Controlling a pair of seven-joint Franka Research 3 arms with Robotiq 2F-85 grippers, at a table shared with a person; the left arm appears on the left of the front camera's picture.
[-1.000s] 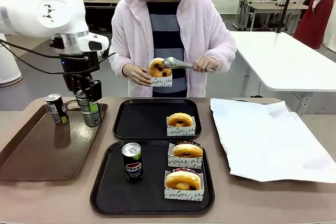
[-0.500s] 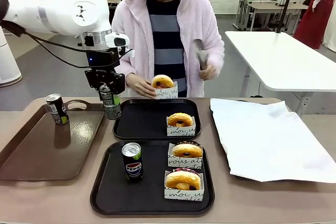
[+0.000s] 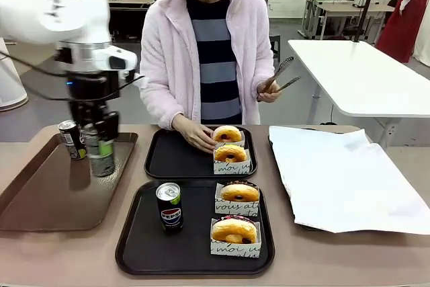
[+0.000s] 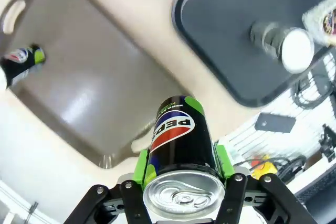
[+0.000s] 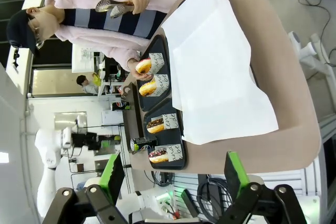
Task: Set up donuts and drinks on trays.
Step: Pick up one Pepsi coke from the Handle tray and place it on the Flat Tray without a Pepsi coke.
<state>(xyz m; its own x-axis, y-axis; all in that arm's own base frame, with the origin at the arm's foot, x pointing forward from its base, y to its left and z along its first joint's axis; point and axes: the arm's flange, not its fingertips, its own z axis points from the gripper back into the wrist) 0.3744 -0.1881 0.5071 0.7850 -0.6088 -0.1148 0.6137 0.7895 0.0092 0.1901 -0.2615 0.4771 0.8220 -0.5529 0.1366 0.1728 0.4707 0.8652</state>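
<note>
Held can (image 3: 101, 154): slim, dark, silver top, Pepsi logo; above the brown tray (image 3: 40, 199).
Left gripper (image 4: 181, 174): jaws clamped on that can.
Right gripper (image 5: 170, 174): jaws wide apart, holding nothing.
Cans: three; one on the brown tray, one on the near black tray (image 3: 144, 250).
Donuts: four; two per black tray.
Black trays: two.
</note>
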